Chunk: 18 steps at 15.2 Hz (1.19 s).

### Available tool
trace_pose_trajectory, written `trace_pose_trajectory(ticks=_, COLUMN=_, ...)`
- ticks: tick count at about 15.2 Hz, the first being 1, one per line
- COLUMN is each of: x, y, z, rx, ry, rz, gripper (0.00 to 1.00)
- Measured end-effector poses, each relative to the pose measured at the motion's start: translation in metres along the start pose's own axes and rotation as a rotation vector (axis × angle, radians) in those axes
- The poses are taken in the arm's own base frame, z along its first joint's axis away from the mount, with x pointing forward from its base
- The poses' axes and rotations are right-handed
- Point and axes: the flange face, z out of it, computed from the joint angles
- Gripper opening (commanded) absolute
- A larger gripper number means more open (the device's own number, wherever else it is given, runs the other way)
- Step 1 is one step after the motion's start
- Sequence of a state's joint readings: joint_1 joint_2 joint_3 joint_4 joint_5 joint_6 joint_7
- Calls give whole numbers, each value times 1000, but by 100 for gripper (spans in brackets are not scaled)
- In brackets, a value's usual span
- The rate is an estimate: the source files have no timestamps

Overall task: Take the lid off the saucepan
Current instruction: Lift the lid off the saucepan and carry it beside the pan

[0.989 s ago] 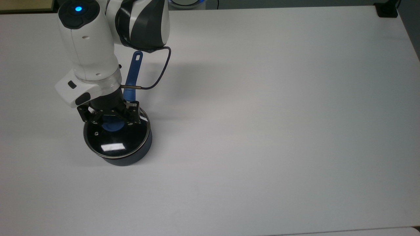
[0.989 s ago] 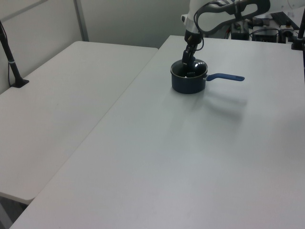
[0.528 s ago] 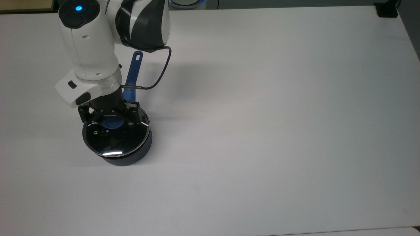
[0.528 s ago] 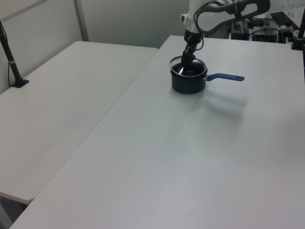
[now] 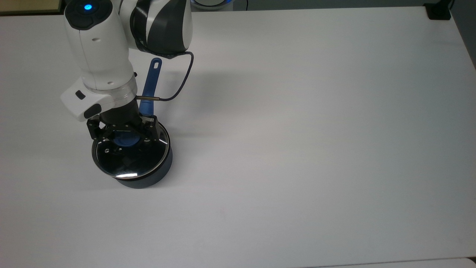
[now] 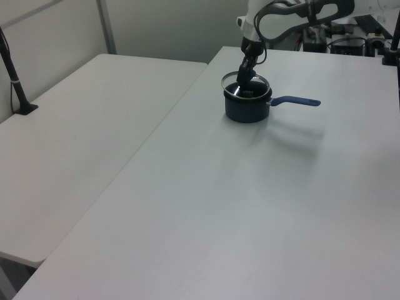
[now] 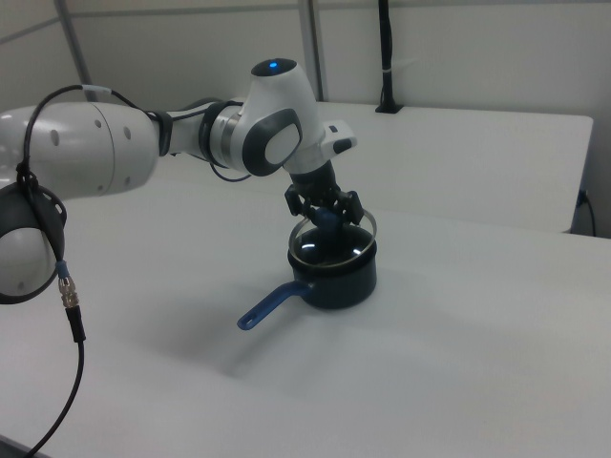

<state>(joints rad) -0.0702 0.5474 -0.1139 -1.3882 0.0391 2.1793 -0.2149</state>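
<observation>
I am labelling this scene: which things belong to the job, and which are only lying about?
Job:
lid, lifted, tilted
saucepan
gripper, shut on the lid's knob

Lying about:
black post on the side table

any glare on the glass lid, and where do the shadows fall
Top view: a bright strip of glare sits on the lid near its lower rim, and soft arm shadow spreads right of the saucepan. Left view: the shadow falls toward the lower right on the table.

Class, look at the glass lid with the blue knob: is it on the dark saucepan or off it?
Off, just lifted: the metal-rimmed glass lid hangs above the dark blue-grey saucepan, its blue knob held in the gripper.
</observation>
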Motion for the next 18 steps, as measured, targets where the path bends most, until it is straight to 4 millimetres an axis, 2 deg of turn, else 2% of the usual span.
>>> trace_pose_trajectory(ticks=4, x=5, y=-5, z=-30, rx=17, ry=34, rz=5, gripper=35)
trace_pose_trajectory(ticks=7, x=0, y=-32, z=-58, rx=53, ry=-26, rz=-26, gripper=35)
trace_pose_trajectory(ticks=9, x=-6, y=-62, z=-65, rx=77, ry=-90, rz=-67, gripper=35)
trace_pose_trajectory(ticks=10, x=-8, y=-81, z=-64, rx=88, ry=-121, rz=-94, gripper=36)
trace_pose_trajectory(ticks=14, x=-18, y=-134, z=-51, rx=110, ry=-195, rz=-169, gripper=36)
trace_pose_trajectory(ticks=18, x=-32, y=-169, z=-30, rx=121, ry=-247, rz=-216, gripper=36)
